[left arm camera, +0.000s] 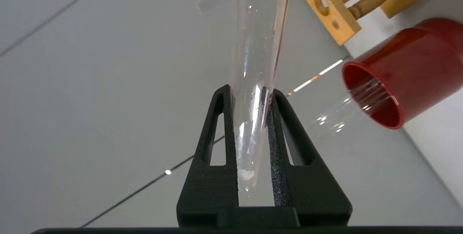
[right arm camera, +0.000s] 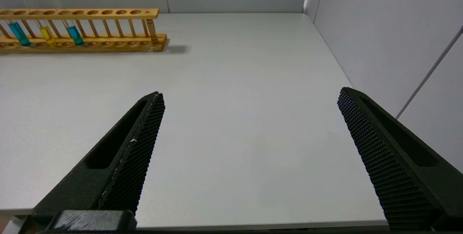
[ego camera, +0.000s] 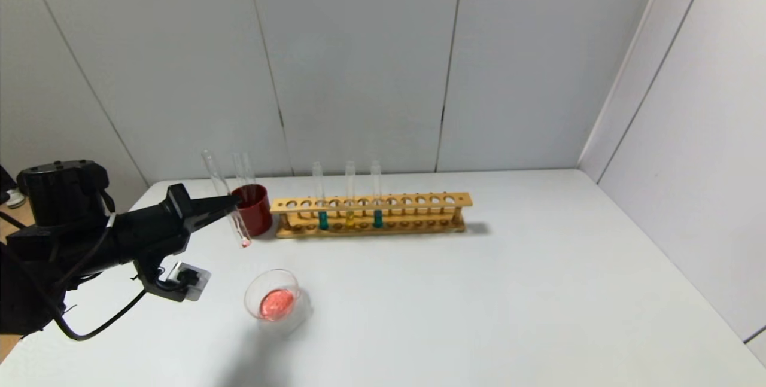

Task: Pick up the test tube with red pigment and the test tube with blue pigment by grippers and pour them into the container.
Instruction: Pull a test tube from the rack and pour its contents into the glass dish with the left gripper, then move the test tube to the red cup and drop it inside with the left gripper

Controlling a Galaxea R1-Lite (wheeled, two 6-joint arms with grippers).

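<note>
My left gripper (ego camera: 230, 203) (left arm camera: 249, 93) is shut on the test tube with red pigment (ego camera: 240, 230) (left arm camera: 258, 46). The tube is nearly upright, mouth down, and holds only a red trace at its tip. It hangs just in front of the dark red cup, behind the container (ego camera: 276, 300). The container, a clear glass dish, holds red liquid. The test tube with blue pigment (ego camera: 377, 218) (right arm camera: 75, 35) stands in the wooden rack (ego camera: 419, 201). My right gripper (right arm camera: 249, 94) is open and empty over the table's near right part, outside the head view.
The dark red cup (ego camera: 256, 210) (left arm camera: 398, 78) holds empty clear tubes, left of the rack. The rack also holds a yellow tube (ego camera: 350, 218) and a darker teal tube (ego camera: 323, 219). Walls stand behind and to the right.
</note>
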